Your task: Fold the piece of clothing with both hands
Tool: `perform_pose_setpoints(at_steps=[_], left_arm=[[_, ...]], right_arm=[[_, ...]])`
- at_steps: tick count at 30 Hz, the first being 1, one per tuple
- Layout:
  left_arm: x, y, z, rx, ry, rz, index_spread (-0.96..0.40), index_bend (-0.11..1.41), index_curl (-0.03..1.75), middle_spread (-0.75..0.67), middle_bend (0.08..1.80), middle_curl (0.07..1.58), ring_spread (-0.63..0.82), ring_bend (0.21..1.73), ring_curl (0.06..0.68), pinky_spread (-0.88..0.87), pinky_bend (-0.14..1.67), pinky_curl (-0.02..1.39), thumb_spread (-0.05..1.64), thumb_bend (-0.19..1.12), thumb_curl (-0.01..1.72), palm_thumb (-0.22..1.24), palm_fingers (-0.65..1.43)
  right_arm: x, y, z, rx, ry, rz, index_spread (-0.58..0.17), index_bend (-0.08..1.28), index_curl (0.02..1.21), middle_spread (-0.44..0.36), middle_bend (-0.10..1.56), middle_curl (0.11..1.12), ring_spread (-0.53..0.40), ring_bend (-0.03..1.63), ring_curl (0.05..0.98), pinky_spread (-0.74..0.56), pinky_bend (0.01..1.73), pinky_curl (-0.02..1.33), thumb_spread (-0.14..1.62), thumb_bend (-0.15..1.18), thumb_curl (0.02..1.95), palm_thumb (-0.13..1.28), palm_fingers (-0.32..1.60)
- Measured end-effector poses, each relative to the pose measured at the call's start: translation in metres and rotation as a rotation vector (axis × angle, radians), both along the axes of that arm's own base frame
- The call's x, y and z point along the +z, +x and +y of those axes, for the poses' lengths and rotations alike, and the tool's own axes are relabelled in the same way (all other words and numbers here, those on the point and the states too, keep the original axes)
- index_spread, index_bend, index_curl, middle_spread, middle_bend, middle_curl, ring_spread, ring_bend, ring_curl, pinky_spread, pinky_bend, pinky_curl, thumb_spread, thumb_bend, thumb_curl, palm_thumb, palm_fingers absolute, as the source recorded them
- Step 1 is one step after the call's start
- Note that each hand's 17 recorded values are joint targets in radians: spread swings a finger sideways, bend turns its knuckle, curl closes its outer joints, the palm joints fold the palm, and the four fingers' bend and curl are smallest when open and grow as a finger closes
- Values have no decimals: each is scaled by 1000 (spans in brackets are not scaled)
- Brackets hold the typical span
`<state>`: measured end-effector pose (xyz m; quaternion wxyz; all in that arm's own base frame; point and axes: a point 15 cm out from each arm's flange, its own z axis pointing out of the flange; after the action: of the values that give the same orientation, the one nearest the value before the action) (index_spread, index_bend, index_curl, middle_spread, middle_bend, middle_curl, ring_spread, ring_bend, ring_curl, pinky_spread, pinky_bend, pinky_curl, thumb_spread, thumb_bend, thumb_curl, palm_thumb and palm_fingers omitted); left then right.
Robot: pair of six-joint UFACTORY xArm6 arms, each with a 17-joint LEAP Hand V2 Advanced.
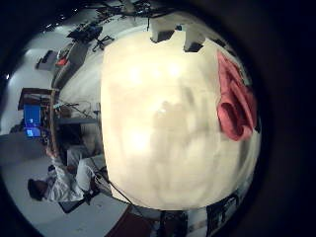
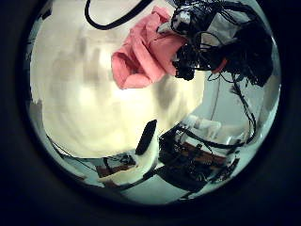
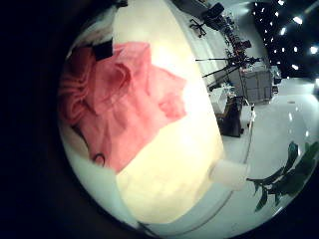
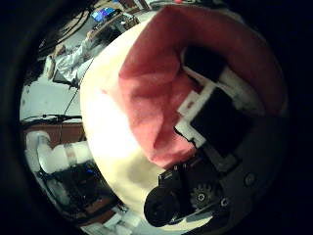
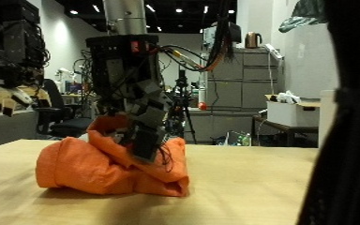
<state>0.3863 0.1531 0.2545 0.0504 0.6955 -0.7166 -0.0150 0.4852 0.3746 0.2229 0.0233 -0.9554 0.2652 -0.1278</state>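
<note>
Orange garment [image 5: 114,167] lies bunched on the counter [image 5: 255,192]; a robot hand [image 5: 145,120] hangs over it, fingers curled into the cloth.

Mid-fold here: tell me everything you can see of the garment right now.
The garment is soft orange cloth, bunched into a rumpled, creased heap rather than lying flat. It rests on the pale table. One hand is down in its top folds, fingers against the cloth; which hand it is cannot be told. Whether the fingers pinch the cloth is unclear.

No legible text, labels, numbers or signs in any view.
</note>
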Motion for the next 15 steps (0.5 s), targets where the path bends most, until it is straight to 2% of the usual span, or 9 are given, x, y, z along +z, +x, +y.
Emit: perform_pose_setpoints(at_steps=[1,2,5,10,15], left_arm=[[0,0,0,0,1,0,-40,165,316,167,186,310,425,476,227,497,251,323,1018,-25,290,251,5],[0,0,-1,0,2,1,-40,165,316,166,186,310,425,476,227,497,251,324,1018,-25,290,251,5],[0,3,-7,-6,2,2,-40,166,316,166,186,310,425,476,227,497,251,324,1018,-25,289,251,5],[-5,2,-15,-15,0,11,-40,166,316,166,186,310,425,476,227,497,251,324,1018,-25,288,252,5],[-5,4,-22,-22,0,13,-40,165,316,170,186,310,425,477,227,497,251,324,1018,-25,288,252,5]], right_arm=[[0,1,0,-3,5,-1,-419,412,630,-252,733,614,-366,1052,526,-617,1099,547,1091,-20,533,870,400],[0,1,0,-9,13,5,-422,360,591,-249,619,566,-331,971,494,-540,1037,533,1084,-21,525,870,155],[10,5,5,-26,79,7,-415,336,534,-216,500,498,-236,833,429,-335,907,490,1061,-17,517,893,-16],[46,20,-4,-46,188,-10,-367,250,459,-107,323,413,-59,676,343,-39,842,424,1004,-17,527,921,-51],[97,39,-35,-118,290,-42,-330,182,417,-49,233,372,23,609,305,132,789,380,954,-14,550,956,-12]])
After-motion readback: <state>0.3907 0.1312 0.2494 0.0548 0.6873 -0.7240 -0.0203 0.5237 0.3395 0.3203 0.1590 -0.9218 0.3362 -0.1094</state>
